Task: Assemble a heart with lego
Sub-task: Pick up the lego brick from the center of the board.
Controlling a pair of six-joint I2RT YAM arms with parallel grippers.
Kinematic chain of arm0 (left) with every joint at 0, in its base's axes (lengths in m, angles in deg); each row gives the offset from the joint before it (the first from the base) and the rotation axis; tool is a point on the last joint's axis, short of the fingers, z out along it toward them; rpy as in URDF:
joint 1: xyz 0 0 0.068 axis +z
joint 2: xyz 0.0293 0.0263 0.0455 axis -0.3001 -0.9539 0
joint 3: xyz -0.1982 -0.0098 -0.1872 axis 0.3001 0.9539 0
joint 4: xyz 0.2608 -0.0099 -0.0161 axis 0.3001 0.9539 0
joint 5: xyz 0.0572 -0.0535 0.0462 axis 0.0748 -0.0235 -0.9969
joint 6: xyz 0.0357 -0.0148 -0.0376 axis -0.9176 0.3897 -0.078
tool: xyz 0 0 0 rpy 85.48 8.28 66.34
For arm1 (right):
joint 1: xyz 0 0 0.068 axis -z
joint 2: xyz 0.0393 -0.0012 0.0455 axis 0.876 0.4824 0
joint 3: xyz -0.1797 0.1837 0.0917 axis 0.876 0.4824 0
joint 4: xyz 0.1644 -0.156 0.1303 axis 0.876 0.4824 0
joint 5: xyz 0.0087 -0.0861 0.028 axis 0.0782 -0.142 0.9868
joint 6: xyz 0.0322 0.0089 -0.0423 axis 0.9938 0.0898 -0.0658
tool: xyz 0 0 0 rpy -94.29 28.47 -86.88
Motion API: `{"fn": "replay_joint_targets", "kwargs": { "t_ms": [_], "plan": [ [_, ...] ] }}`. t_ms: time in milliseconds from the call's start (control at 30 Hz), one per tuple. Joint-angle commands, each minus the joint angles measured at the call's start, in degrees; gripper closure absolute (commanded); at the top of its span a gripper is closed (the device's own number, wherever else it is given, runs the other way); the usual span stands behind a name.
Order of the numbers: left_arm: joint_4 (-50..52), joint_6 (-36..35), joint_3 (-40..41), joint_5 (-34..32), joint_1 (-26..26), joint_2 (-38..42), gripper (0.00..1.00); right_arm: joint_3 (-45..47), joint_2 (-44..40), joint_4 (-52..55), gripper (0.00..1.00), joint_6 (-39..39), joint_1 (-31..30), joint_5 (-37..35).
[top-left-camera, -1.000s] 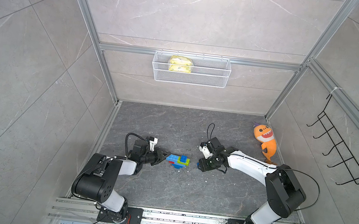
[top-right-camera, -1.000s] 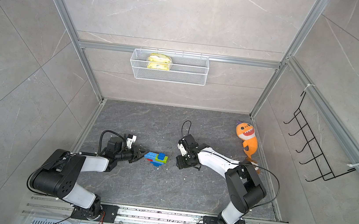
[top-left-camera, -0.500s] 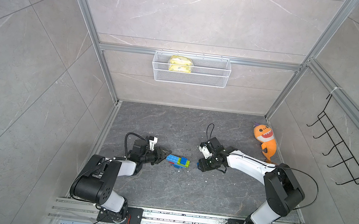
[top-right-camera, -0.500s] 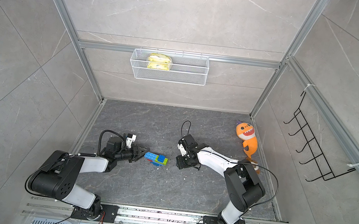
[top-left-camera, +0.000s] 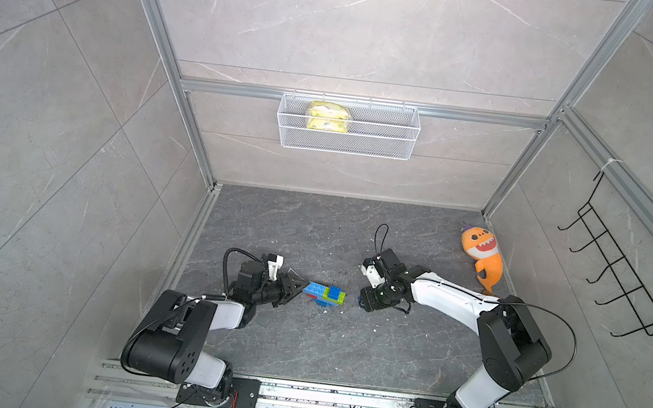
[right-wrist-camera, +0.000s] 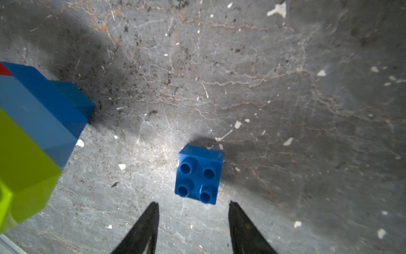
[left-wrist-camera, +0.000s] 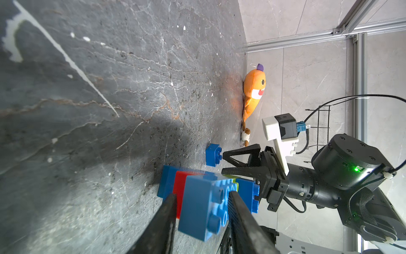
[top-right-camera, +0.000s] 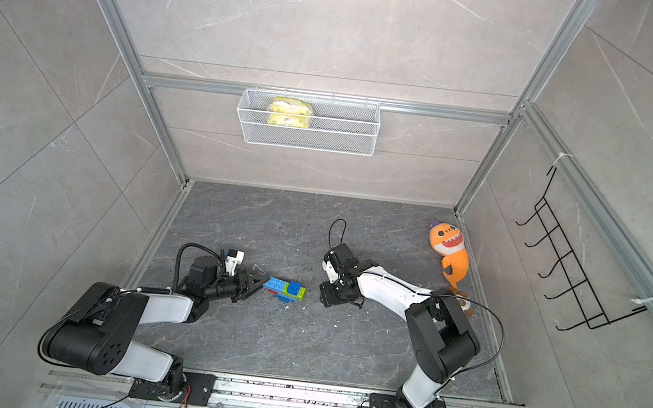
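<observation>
With the right end effector (right-wrist-camera: 193, 205) open and empty, fingertips poised just short of the loose dark blue brick (right-wrist-camera: 198, 173), treat picking up that brick as the step in hand. Note the brick standing alone on the worktop (right-wrist-camera: 285, 88), four studs facing the wrist camera, near the heart (top-left-camera: 324, 292) but apart from it. Find the heart lying on the worktop between the two arms in both top views: blue bricks, a lime green brick (right-wrist-camera: 26, 165), and a red block (left-wrist-camera: 181, 187) tucked at one side. See the left end effector (left-wrist-camera: 202, 194) straddling the light blue brick (left-wrist-camera: 202, 215) at the near end of that clump. Cannot tell from the wrist view between a firm clamp and a mere flanking.

For a clean pick, centre over the loose brick first, then turn the wrist to bring the fingers square to two opposite flat sides and cancel the slight skew seen there. Come down far enough to take the walls below the studs, not the studs themselves. Close gently and lift straight. Stay clear of the lime green brick on the way across. Steady the heart with the left arm, leaving its studs free for the new piece.
</observation>
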Motion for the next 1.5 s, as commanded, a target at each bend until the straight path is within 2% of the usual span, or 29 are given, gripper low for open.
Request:
{"fn": "replay_joint_targets", "kwargs": {
  "t_ms": [0,667,1100,1233,1467],
  "plan": [
    [-1.5,-0.1,-0.6,-0.4,0.4,1.2,0.62,-1.4,1.2,1.9,0.46,-0.1,-0.1,0.0],
    [-10.5,3.0,0.2,2.2,0.4,-5.5,0.70,-1.7,2.3,0.4,0.45,0.2,-0.2,-0.5],
    [-10.6,3.2,0.2,2.2,0.4,-5.2,0.71,-4.3,5.8,-0.7,0.46,-0.3,-0.8,-2.4],
    [-9.7,2.8,0.1,2.0,0.4,-4.8,0.71,-5.1,6.5,0.0,0.50,-0.8,-0.9,-3.3],
    [-9.7,2.8,-0.2,2.1,0.4,-4.8,0.71,-4.7,6.7,0.0,0.63,-0.9,-0.9,-3.5]
  ]
}}
